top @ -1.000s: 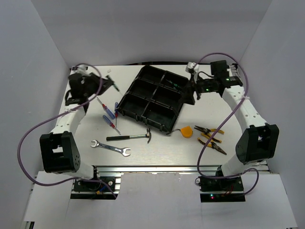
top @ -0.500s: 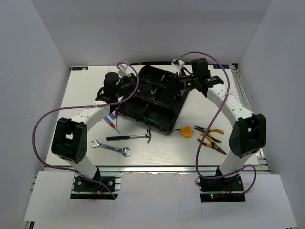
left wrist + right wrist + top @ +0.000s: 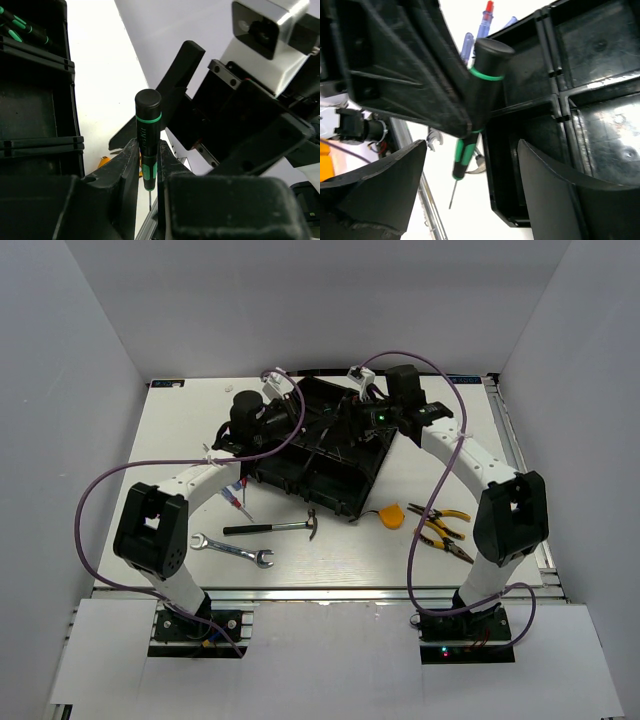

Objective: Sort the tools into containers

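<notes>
My left gripper (image 3: 148, 150) is shut on a black-green screwdriver (image 3: 148, 135), cap end up and thin tip down. It hangs above the black tray (image 3: 345, 502), where the left gripper (image 3: 315, 428) meets my right gripper (image 3: 347, 418). The right gripper (image 3: 470, 185) is open. Its two fingers (image 3: 555, 190) stand wide on either side of the screwdriver (image 3: 480, 85) without touching it. More black-green screwdrivers (image 3: 20, 27) lie in a tray (image 3: 40, 145) compartment.
In front of the tray lie a hammer (image 3: 272, 528), a silver wrench (image 3: 233, 550), an orange tape measure (image 3: 391, 515) and two yellow-handled pliers (image 3: 440, 512). Red and blue screwdrivers (image 3: 235, 495) lie at the tray's left, under the left arm.
The left arm has swung from the table's far left to above the tray, carrying the screwdriver. The right arm has moved left over the tray to meet it, its jaws wide.
</notes>
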